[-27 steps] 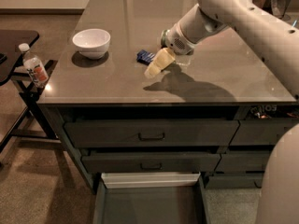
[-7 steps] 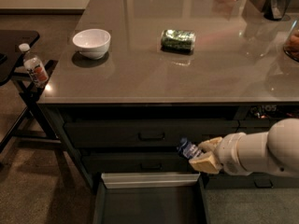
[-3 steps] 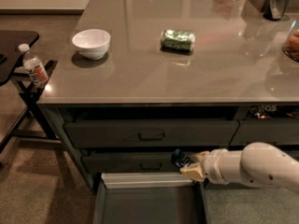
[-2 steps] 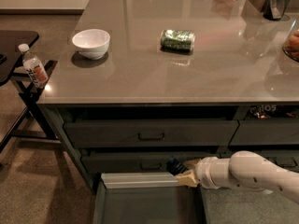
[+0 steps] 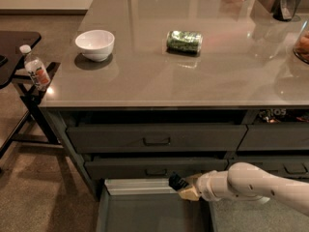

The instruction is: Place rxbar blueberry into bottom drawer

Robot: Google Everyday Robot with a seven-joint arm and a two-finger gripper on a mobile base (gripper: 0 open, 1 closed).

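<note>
My gripper reaches in from the right, low in front of the cabinet, just above the back right part of the open bottom drawer. It is shut on the rxbar blueberry, a small dark bar whose end sticks out to the left of the fingertips. The drawer shows a flat grey floor and a pale back edge. The bar hangs over that back edge, not touching the floor.
A green can lies on the counter, and a white bowl stands at its left. Two shut drawer fronts sit above the open drawer. A bottle stands on a black side stand at the left.
My gripper has carried the bar from the counter down in front of the drawers, then left and lower to the back of the open bottom drawer.
</note>
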